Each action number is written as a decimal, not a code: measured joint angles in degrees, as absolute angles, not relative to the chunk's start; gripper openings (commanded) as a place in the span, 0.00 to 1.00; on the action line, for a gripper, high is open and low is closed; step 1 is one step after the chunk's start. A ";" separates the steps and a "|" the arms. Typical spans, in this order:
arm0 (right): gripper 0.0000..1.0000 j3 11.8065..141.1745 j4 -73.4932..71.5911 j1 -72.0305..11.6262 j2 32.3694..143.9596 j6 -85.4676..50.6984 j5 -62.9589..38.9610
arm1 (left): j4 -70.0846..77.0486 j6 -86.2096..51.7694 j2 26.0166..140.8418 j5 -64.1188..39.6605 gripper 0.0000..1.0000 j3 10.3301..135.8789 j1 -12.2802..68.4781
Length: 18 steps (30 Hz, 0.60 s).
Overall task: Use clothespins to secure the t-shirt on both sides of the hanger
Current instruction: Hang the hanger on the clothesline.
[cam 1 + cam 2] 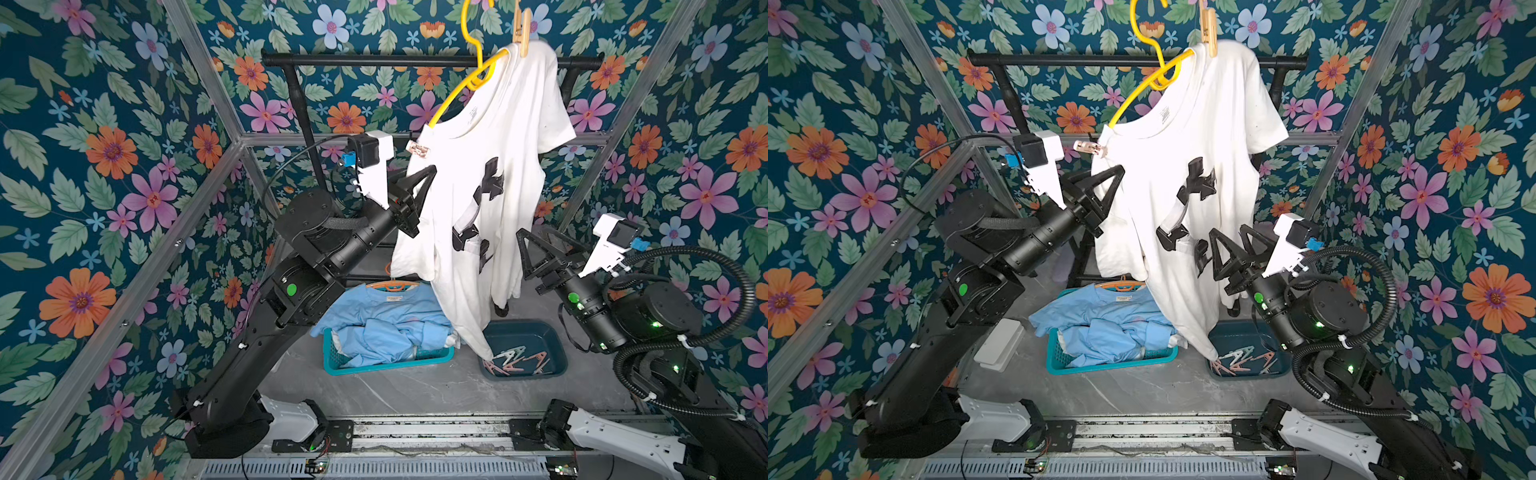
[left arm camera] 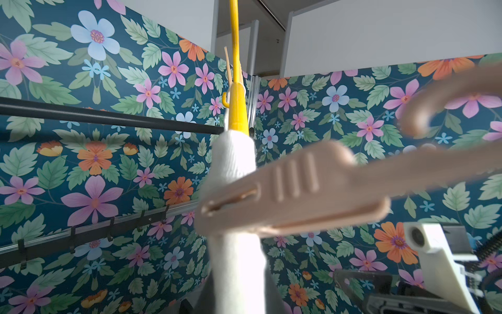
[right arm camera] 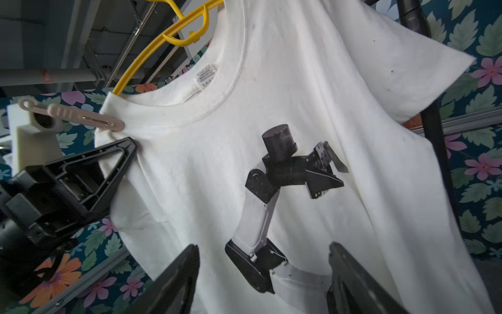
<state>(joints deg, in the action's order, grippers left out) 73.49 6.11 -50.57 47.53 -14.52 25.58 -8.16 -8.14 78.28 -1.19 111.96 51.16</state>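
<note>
Seeing the t-shirt [image 1: 511,124] pegged to the yellow hanger [image 2: 239,108] by a beige clothespin [image 1: 521,35] high and a pink clothespin [image 3: 87,118] low, I judged the left gripper [image 1: 430,172] (jaws together at the shirt's edge, cloth-grip unclear) should steady it while the right gripper [image 1: 1230,233], jaws apart and empty, cleared without snagging.

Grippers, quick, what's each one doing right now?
Left gripper: closed, tip against the t-shirt edge.
Right gripper: open, empty.

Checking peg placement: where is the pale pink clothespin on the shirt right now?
In both top views the pale pink clothespin is clipped on the white t-shirt, on its shoulder at the lower end of the yellow hanger, close to the left gripper.
</note>
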 measured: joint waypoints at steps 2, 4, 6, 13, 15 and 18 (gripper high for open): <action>0.63 71.57 5.67 -50.57 47.81 -12.73 28.71 | -8.12 -8.14 79.07 0.25 0.00 112.90 51.22; 0.54 68.90 4.08 -50.57 48.01 -10.26 32.84 | -7.73 -8.29 79.48 1.72 0.00 113.25 51.33; 0.51 66.46 2.07 -50.48 48.45 -7.84 36.51 | -7.38 -8.60 79.64 2.92 0.00 113.30 51.48; 0.48 64.36 1.98 -42.98 51.07 -7.92 39.03 | -9.10 -9.47 79.02 5.76 0.00 112.84 52.99; 0.48 64.31 2.79 -39.94 51.96 -10.09 37.65 | -9.76 -10.28 78.37 6.09 0.00 111.90 53.49; 0.46 64.31 3.20 -36.32 54.15 -12.71 34.65 | -10.94 -10.79 77.62 5.74 0.00 111.04 54.43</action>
